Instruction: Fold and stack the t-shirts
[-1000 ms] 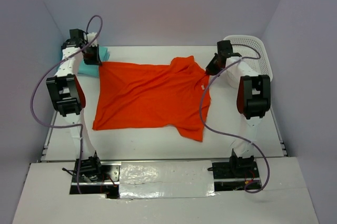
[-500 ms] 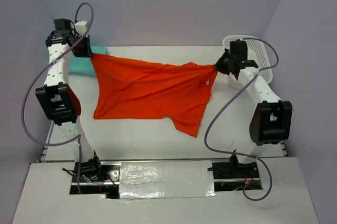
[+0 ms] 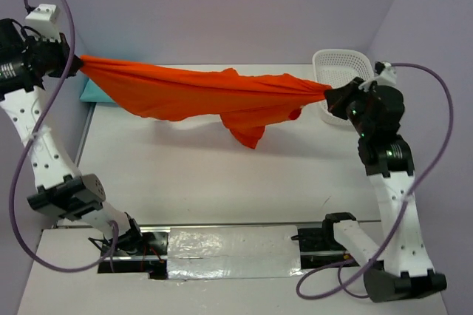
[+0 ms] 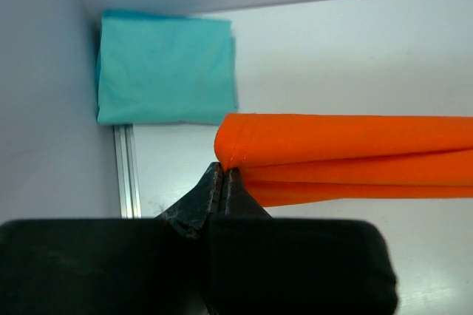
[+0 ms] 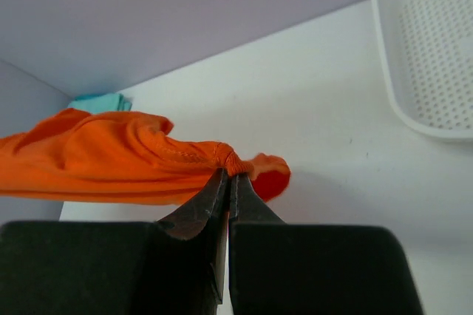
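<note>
The orange t-shirt [image 3: 207,93] hangs stretched in the air between both arms, high over the table, with a fold sagging at its middle. My left gripper [image 3: 77,63] is shut on its left end, pinching a hemmed corner [image 4: 229,163]. My right gripper [image 3: 330,95] is shut on its right end, where the cloth bunches at the fingertips [image 5: 235,163]. A folded teal t-shirt [image 4: 166,71] lies flat in the far left corner of the table; the top view shows only its edge [image 3: 92,93] under the orange cloth.
A white mesh basket [image 3: 336,71] stands at the far right of the table, just behind the right gripper, and shows as a white mesh basket [image 5: 429,49] in the right wrist view. A metal rail [image 4: 126,171] runs along the table's left edge. Walls close in on three sides.
Both arms have risen and swung outward, lifting the orange t-shirt off the table and pulling it taut between them. It lay spread flat a second ago.
</note>
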You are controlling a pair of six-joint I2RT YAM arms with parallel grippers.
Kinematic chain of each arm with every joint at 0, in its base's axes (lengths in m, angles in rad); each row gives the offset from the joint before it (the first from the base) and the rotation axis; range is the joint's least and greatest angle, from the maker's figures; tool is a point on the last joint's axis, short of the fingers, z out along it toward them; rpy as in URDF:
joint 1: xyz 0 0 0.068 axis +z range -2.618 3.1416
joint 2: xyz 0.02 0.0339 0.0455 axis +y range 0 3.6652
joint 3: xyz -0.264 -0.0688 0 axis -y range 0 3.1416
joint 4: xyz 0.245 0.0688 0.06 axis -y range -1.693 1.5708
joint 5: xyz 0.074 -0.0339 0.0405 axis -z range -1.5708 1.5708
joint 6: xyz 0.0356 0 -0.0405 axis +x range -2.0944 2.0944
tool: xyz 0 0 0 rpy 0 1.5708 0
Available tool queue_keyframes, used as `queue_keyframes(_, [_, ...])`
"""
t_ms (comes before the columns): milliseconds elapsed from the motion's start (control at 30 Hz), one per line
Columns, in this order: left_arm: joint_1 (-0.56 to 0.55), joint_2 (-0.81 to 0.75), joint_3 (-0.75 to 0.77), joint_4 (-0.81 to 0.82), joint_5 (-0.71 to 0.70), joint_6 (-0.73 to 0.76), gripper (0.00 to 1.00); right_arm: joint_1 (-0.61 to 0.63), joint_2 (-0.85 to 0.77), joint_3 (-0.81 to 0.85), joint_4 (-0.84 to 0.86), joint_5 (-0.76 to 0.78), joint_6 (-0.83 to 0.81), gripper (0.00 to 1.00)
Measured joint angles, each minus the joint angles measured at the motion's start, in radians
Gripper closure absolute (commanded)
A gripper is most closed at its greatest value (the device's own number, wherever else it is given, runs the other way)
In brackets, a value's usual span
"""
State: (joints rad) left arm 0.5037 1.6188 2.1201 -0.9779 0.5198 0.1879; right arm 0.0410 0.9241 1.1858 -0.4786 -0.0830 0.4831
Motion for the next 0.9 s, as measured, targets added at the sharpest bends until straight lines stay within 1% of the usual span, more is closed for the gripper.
queue_keyframes(67, [-0.004,-0.077,0.008,-0.024,0.037,0.025,1.0,-0.006,-0.07,0.023,-0.043,0.011,-0.026,1.0])
queue_keyframes(200, [-0.005,-0.141,0.103,-0.056,0.069,0.049,1.0,-0.015,-0.151,0.094,-0.136,0.026,-0.074,1.0])
queue_keyframes(300, [-0.005,-0.142,0.164,-0.062,0.069,0.045,1.0,-0.016,-0.184,0.155,-0.189,0.019,-0.105,1.0])
queue_keyframes(400, [-0.005,-0.123,0.166,-0.044,0.074,0.024,1.0,-0.016,-0.186,0.182,-0.199,-0.003,-0.127,1.0])
queue_keyframes(467, [-0.014,-0.087,0.151,-0.027,0.068,0.007,1.0,-0.016,-0.158,0.182,-0.198,-0.03,-0.141,1.0])
queue_keyframes(533, [-0.039,-0.031,0.146,-0.008,0.048,-0.009,1.0,-0.016,-0.098,0.182,-0.188,-0.053,-0.155,1.0])
queue_keyframes(633, [-0.1,0.09,0.129,0.025,0.003,-0.01,1.0,-0.016,0.054,0.181,-0.145,-0.082,-0.176,1.0])
queue_keyframes(700, [-0.151,0.182,0.109,0.045,-0.038,-0.008,1.0,-0.013,0.17,0.181,-0.103,-0.092,-0.191,1.0])
queue_keyframes(800, [-0.222,0.342,0.095,0.08,-0.09,-0.008,1.0,0.011,0.396,0.194,-0.045,-0.091,-0.213,1.0])
queue_keyframes(833, [-0.239,0.393,0.095,0.091,-0.103,-0.009,1.0,0.016,0.45,0.204,-0.041,-0.09,-0.217,0.98])
queue_keyframes(867, [-0.256,0.45,0.097,0.102,-0.117,-0.012,1.0,0.031,0.553,0.226,-0.034,-0.09,-0.224,0.9])
queue_keyframes(900, [-0.269,0.5,0.106,0.113,-0.134,-0.017,0.88,0.041,0.628,0.255,-0.037,-0.09,-0.227,0.72])
